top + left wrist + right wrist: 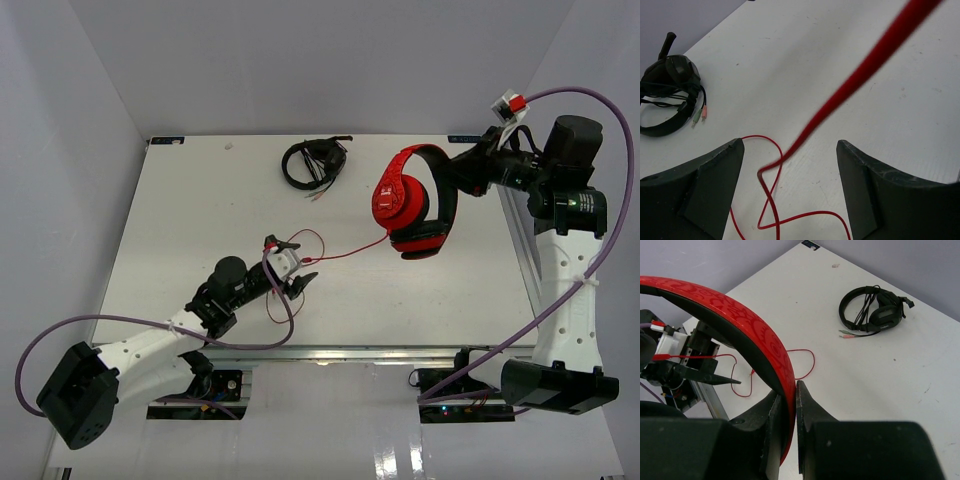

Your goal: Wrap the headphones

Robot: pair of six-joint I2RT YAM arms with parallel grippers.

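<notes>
The red headphones (410,205) hang in the air over the table's right side. My right gripper (452,170) is shut on their headband (755,335), which sits clamped between the jaws in the right wrist view (790,400). The thin red cable (345,247) runs left from the upper earcup to my left gripper (296,264) and loops on the table beneath it. In the left wrist view the cable (860,70) crosses, blurred, between the wide-open jaws of the left gripper (790,150) without being pinched. More cable loops (771,200) lie on the table below.
Smaller black headphones (315,162) with a coiled cable lie at the table's back middle; they also show in the left wrist view (670,90) and the right wrist view (875,315). White walls close in the table at the left, back and right.
</notes>
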